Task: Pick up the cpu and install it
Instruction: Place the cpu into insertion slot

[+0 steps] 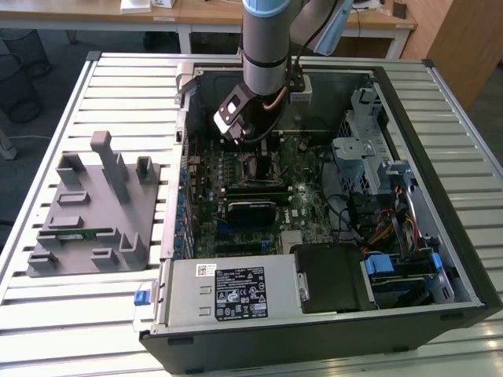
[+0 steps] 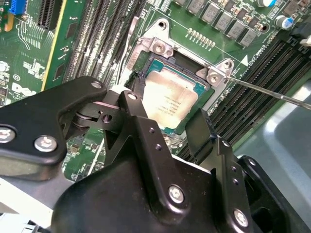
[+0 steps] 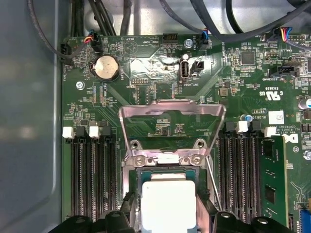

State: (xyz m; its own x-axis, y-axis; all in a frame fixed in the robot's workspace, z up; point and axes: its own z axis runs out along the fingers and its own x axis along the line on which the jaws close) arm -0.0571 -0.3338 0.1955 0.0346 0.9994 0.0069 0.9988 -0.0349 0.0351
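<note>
Metal-slat table (image 1: 78, 338) | open case (image 1: 330, 334) | claw (image 2: 165, 109) straddles cpu (image 2: 170, 94) at socket (image 2: 160, 47), grip: cannot tell | wooden desks (image 1: 208, 11) behind

In the second wrist view the gripper (image 2: 164, 109) covers one corner and the nearer edges of the cpu (image 2: 167, 97), so contact between them cannot be told. The first wrist view's edge cuts the cpu (image 3: 168, 204) off. In the exterior view the arm (image 1: 263, 47) hides the board (image 1: 236, 212) behind it.
</note>
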